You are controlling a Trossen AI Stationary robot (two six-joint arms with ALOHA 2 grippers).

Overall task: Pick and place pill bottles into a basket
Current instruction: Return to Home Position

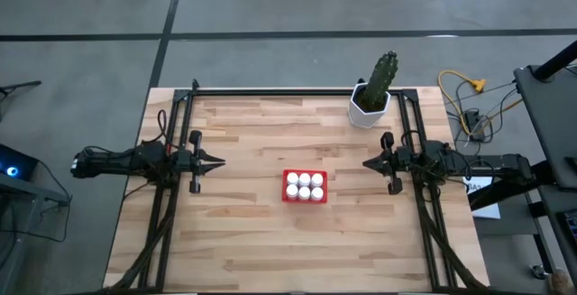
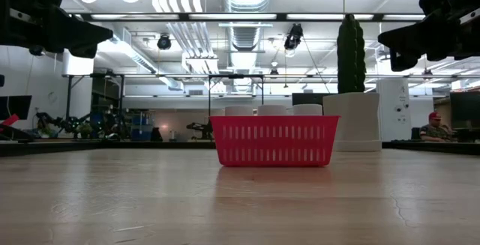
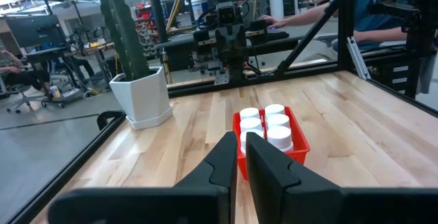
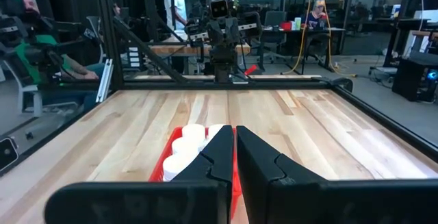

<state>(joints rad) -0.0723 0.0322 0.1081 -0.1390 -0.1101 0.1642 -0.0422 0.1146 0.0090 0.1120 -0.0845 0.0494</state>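
Note:
The red basket [image 1: 304, 187] stands on the table's middle, slightly toward the near edge, with several white pill bottles [image 1: 305, 185] upright inside it; their caps show above its rim in the left wrist view [image 3: 266, 126]. My left gripper [image 1: 219, 161] hovers shut at the table's left side, pointing level toward the basket. My right gripper [image 1: 368, 163] hovers shut at the right side, also pointing level at the basket [image 4: 166, 171]. Neither gripper touches anything.
A white pot with a green cactus [image 1: 372, 96] stands at the far edge, right of middle. Black frame rails [image 1: 159, 214] run along the table's left, right and far sides. Bare wood lies around the basket.

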